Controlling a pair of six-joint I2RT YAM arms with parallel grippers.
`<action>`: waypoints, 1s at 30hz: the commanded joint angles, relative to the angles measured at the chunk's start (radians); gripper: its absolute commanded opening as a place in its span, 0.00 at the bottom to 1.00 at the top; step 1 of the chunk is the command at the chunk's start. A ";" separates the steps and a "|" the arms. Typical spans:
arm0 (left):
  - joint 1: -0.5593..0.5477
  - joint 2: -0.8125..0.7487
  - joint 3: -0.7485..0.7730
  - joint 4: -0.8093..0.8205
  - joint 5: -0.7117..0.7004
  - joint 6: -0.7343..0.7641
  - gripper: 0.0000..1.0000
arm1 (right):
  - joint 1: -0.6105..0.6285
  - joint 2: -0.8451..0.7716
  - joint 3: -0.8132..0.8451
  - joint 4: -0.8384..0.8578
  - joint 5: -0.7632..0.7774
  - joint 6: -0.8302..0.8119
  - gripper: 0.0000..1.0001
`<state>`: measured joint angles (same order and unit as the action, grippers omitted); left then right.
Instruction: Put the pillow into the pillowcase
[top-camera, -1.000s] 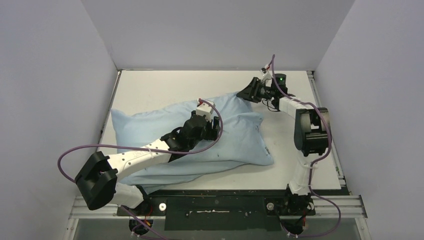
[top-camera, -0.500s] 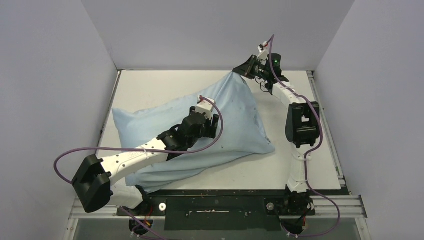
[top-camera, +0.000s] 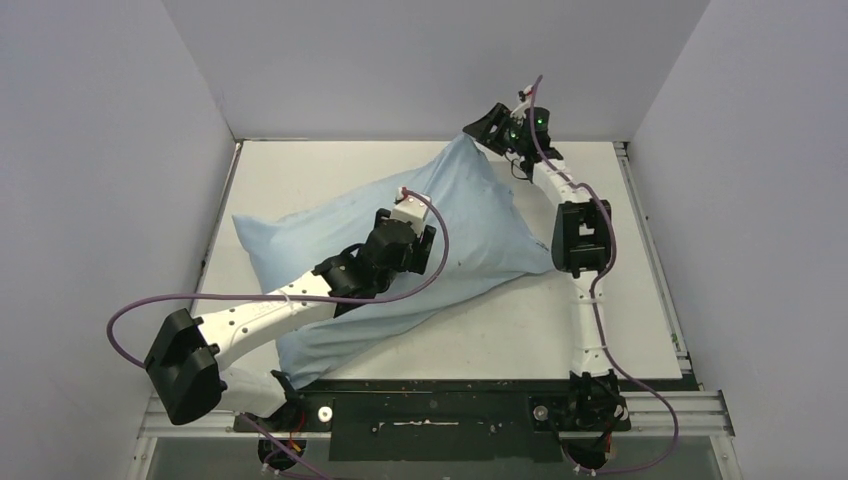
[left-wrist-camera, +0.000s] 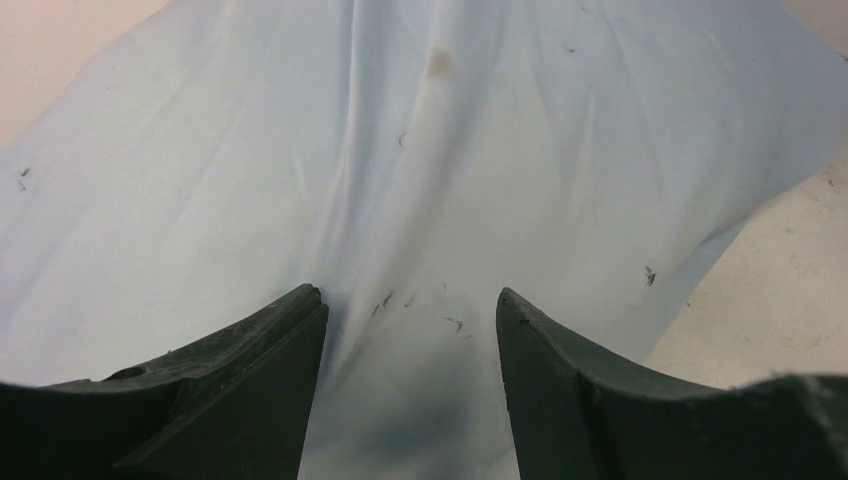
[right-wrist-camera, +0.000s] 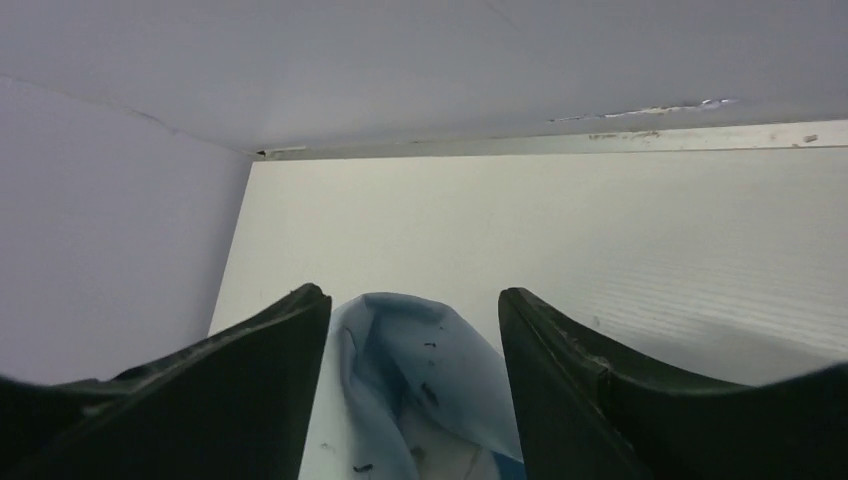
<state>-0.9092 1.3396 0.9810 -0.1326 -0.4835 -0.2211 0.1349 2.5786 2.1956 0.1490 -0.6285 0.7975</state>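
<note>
Limp pillowcase (top-camera: 480, 225) lies slantwise across the table (top-camera: 300, 170), with its far corner raised up at the right fingers (right-wrist-camera: 230, 390).
The cloth is thin, limp and light, so it will probably slide and wrinkle. I judge there are only loose folds, with no pillow seen inside. The best hold is a corner or hem, pinched narrow. The left fingers (left-wrist-camera: 230, 400) stand wide and hover above the middle, holding nothing. The right fingers stand apart around the corner; a real pinch I cannot confirm. The back wall (top-camera: 430, 60) is close behind this corner, and there is more room toward the near right.
</note>
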 joint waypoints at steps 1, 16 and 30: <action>-0.009 -0.003 0.115 -0.090 -0.051 0.022 0.60 | -0.098 -0.187 0.069 -0.141 -0.060 -0.005 0.68; -0.032 0.070 0.155 0.078 0.198 0.070 0.60 | -0.068 -1.027 -0.876 -0.386 0.008 -0.240 0.67; 0.367 -0.078 0.172 -0.138 0.049 -0.168 0.62 | -0.041 -1.027 -1.280 -0.208 0.202 -0.305 0.38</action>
<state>-0.7113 1.3643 1.1095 -0.2462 -0.4084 -0.2989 0.1211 1.4380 0.8974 -0.1696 -0.5537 0.5438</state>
